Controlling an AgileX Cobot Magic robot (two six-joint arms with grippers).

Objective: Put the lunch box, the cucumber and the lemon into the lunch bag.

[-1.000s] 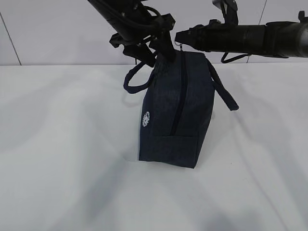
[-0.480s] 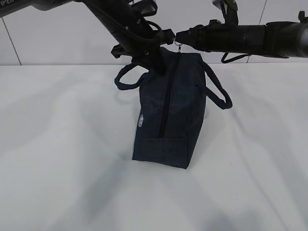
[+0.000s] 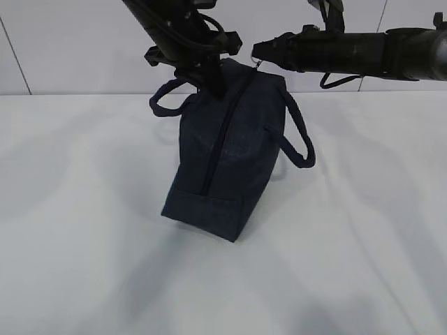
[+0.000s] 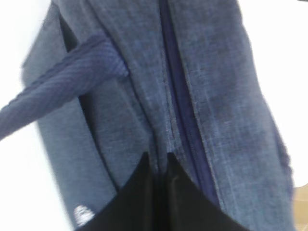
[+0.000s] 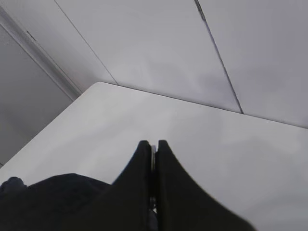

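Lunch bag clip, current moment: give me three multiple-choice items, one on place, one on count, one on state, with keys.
1. Where does the left gripper grip the lunch bag?
A. the fabric at its top end beside the zipper
B. its bottom panel
C. the right loop handle

2. How many loop handles show in the exterior view?
A. none
B. two
C. four

3. How is the zipper?
A. wide open
C. torn off
B. closed along the stretch in view

Key: 1 A, the left wrist view shows the jaws pinching fabric beside the zipper; 2 B, one loop hangs on each side; 3 B, the two fabric edges meet with no gap.
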